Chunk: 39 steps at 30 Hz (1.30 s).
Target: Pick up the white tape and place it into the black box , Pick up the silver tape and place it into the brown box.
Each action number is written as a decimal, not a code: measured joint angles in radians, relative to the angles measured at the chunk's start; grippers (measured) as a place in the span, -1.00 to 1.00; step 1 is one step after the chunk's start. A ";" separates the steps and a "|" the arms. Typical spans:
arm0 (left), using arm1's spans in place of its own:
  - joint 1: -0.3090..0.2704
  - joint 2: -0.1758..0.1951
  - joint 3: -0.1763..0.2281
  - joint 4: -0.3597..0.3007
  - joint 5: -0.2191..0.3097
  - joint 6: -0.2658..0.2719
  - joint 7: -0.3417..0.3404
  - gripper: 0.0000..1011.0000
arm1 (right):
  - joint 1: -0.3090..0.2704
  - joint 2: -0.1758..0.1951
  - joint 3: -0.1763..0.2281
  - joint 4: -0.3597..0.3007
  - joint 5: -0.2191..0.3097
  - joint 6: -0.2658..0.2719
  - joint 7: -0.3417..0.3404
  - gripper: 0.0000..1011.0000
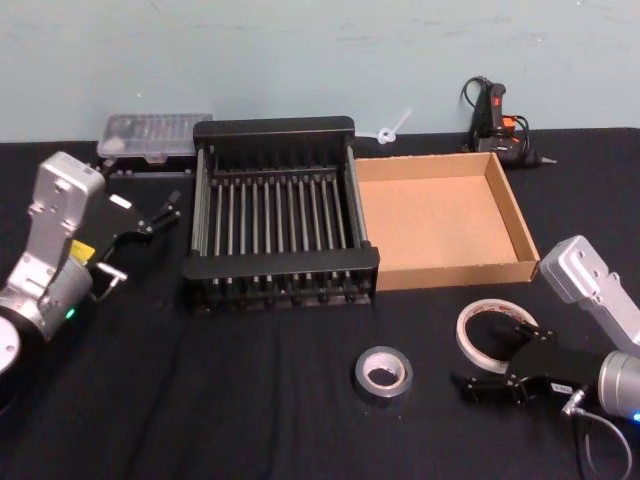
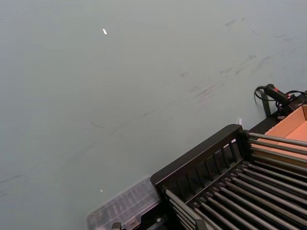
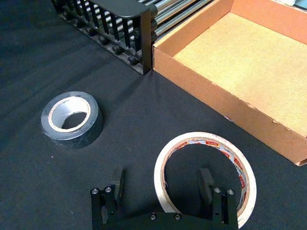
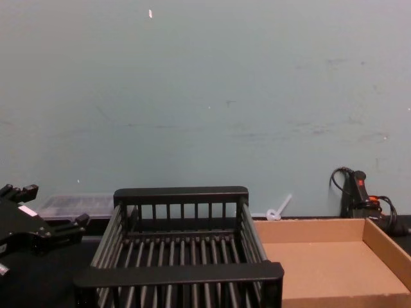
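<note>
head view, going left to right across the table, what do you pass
left claw → clear plastic case → black box → silver tape → brown box → white tape with the right claw at it → glue gun

R gripper (image 3: 163, 184) spread, straddling white tape (image 3: 207, 146) rim — silver tape (image 3: 72, 118) nearby (flat).

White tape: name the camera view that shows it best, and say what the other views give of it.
The right wrist view: the white tape lies close up on the black cloth, red print on its core legible, the open right gripper straddling its rim. The head view shows it smaller, partly behind that gripper.
</note>
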 joint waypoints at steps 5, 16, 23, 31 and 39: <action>0.000 0.000 0.000 0.000 0.000 0.000 0.000 0.98 | 0.000 0.002 -0.002 -0.002 -0.005 -0.001 0.000 0.98; 0.000 0.000 0.000 0.000 0.000 0.000 0.000 0.98 | 0.004 0.003 -0.006 -0.002 -0.012 0.002 0.001 0.98; 0.000 0.000 0.000 0.000 0.000 0.000 0.000 0.98 | 0.004 0.003 -0.006 -0.002 -0.012 0.002 0.001 0.98; 0.000 0.000 0.000 0.000 0.000 0.000 0.000 0.98 | 0.003 0.003 -0.005 -0.003 -0.012 0.002 0.001 0.98; 0.000 0.000 0.000 0.000 0.000 0.000 0.000 0.98 | 0.003 0.003 -0.004 -0.003 -0.012 0.001 0.001 0.78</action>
